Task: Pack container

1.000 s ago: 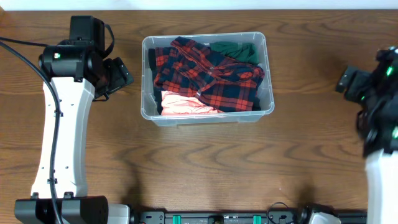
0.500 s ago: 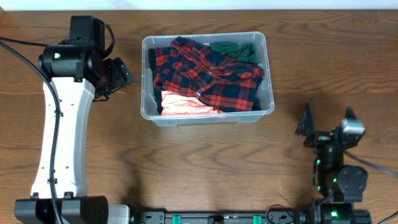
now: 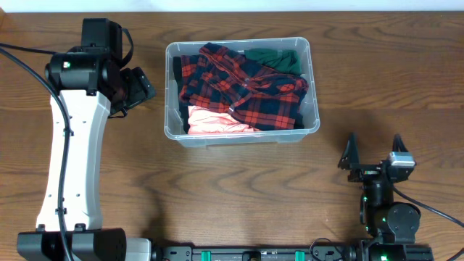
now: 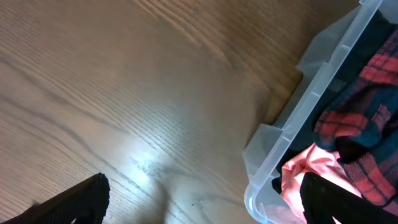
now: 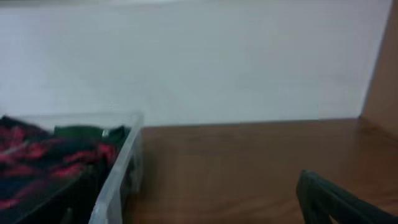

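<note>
The container [image 3: 169,94] is a clear plastic tub at the table's back centre. It holds a red and black plaid shirt [image 3: 250,85], a green garment [image 3: 277,59] and a pink cloth [image 3: 214,122]. My left gripper [image 3: 139,87] hovers just left of the tub, open and empty. In the left wrist view its two black fingers [image 4: 74,202] frame bare wood and the container's corner [image 4: 267,186]. My right gripper [image 3: 373,156] stands open and empty, raised at the front right, well apart from the tub. The right wrist view shows both fingers [image 5: 339,202] and the container's wall [image 5: 118,180] to the left.
The left arm's white link [image 3: 69,159] runs along the table's left side. Bare brown wood [image 3: 239,188] lies in front of the tub and to its right. A white wall [image 5: 199,62] rises behind the table's far edge.
My right arm has drawn back from the right edge to the front right, and its gripper now sits lower, pointing toward the back. The left arm and the clothes are as before.
</note>
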Tool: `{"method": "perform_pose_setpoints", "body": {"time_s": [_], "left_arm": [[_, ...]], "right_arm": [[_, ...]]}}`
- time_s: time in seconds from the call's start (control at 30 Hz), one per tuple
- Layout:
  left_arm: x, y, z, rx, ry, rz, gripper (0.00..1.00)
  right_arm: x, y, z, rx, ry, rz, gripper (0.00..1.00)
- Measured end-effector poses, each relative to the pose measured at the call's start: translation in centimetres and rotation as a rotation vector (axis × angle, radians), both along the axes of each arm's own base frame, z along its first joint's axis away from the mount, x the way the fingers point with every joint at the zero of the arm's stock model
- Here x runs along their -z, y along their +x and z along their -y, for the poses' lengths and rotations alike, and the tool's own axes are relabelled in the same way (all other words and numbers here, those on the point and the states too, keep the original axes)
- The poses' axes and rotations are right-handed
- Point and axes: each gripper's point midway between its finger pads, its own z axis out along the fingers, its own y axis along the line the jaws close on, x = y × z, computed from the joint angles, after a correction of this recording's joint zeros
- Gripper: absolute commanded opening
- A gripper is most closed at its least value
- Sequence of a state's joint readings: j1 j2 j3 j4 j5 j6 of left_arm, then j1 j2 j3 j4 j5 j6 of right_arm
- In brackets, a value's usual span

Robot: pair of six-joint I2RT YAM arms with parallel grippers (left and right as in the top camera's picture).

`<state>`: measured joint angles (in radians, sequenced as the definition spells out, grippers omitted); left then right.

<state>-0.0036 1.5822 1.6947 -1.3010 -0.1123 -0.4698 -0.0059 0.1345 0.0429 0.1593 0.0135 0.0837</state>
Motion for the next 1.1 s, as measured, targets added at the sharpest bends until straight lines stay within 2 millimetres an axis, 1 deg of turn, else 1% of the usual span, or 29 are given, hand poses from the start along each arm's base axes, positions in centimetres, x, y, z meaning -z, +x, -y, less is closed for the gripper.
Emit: {"method": "perform_pose_setpoints", "body": {"time_s": [0.13, 0.43, 0.57, 0.7, 1.1], "left_arm": [[0.0, 0.0, 0.0, 0.0, 0.0, 0.0, 0.98], [0.0, 0.0, 0.0, 0.0, 0.0, 0.0, 0.98], [0.0, 0.0, 0.0, 0.0, 0.0, 0.0, 0.98], [0.0, 0.0, 0.0, 0.0, 0.0, 0.0, 0.98], [0.0, 0.0, 0.0, 0.0, 0.0, 0.0, 0.98]], "right_arm": [[0.6, -0.3, -0.3, -0.017, -0.002, -0.002, 0.99], [3.0, -0.6, -0.6, -0.033, -0.041, -0.079, 0.99], [4.5, -0.7, -0.7, -0.041, -0.075, -0.141, 0.99], [4.5, -0.7, -0.7, -0.043, -0.118, -0.14, 0.99], [4.5, -0.7, -0.7, -0.044, -0.145, -0.14, 0.99]]}}
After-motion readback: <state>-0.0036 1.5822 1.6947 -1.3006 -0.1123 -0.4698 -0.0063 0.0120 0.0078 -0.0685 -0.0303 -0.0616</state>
